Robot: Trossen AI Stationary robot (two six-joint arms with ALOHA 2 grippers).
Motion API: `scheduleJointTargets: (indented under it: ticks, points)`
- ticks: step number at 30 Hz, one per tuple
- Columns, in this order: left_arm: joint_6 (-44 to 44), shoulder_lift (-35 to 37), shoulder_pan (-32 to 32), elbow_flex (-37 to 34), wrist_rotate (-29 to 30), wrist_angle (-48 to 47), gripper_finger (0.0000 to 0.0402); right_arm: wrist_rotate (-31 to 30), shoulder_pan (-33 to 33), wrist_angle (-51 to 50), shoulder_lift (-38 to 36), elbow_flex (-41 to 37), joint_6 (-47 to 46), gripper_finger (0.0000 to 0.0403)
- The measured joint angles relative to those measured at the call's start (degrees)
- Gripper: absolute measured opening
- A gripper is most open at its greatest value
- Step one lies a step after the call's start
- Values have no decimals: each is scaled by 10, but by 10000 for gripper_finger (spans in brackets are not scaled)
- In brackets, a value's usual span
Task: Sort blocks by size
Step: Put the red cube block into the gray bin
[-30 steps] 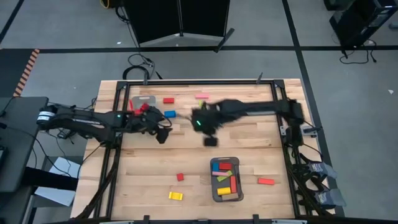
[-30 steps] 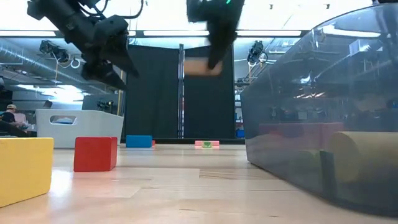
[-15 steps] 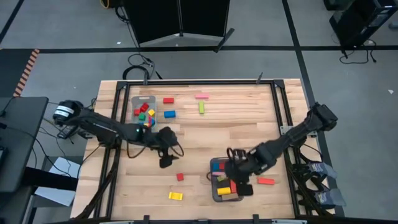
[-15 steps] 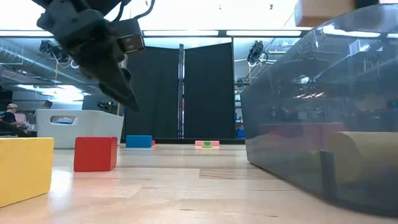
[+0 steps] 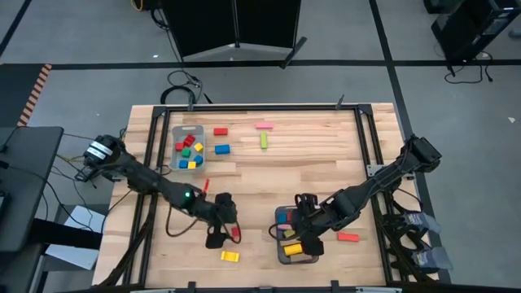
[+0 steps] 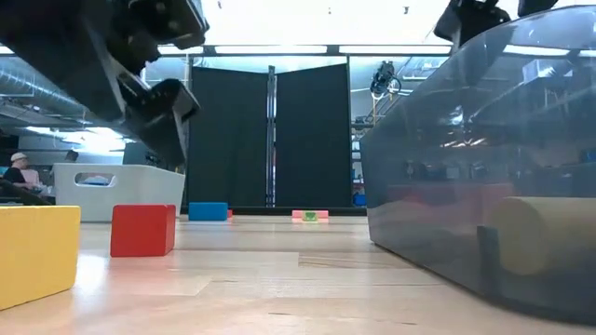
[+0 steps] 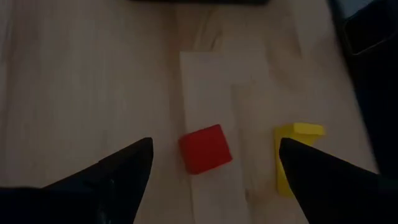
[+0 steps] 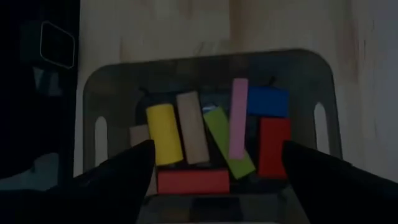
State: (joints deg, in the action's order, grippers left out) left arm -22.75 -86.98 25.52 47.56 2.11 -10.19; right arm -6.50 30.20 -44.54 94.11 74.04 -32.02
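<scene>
Near the front of the surface [image 5: 342,183], the left tool [image 7: 208,167] hangs with fingers spread, straddling a small red cube [image 7: 205,148], a yellow block [image 7: 297,157] just beside it. The right tool [image 8: 214,171] hovers over the near grey tray [image 8: 323,93] of long blocks [image 8: 214,140], fingers spread, pinching nothing. Small cubes fill the far tray [image 5: 179,132]. Risk: closing off-centre could skid the cube into its yellow neighbour.

Two grey trays [image 5: 190,130] [image 5: 282,257] sit on the desk [image 5: 326,163]; two arms work above it. Seven loose blocks [image 5: 221,131] lie outside the trays.
</scene>
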Motion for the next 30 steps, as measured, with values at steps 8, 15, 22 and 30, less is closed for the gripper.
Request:
scheduleJointTargets:
  ticks: [8, 15, 22, 30]
  points:
    - [-61, -92, 20, 49, 32, -36, 367, -1, -7, 24, 0, 0, 20, 337]
    - [-105, -161, 21, 80, 49, -50, 354, -1, -7, 27, 0, 0, 23, 306]
    - [-73, -169, 20, 115, 72, -142, 214, -12, -8, 25, 0, 0, 33, 286]
    - [-50, -144, 0, 123, 80, -258, 140, -14, -20, 24, 0, 0, 40, 273]
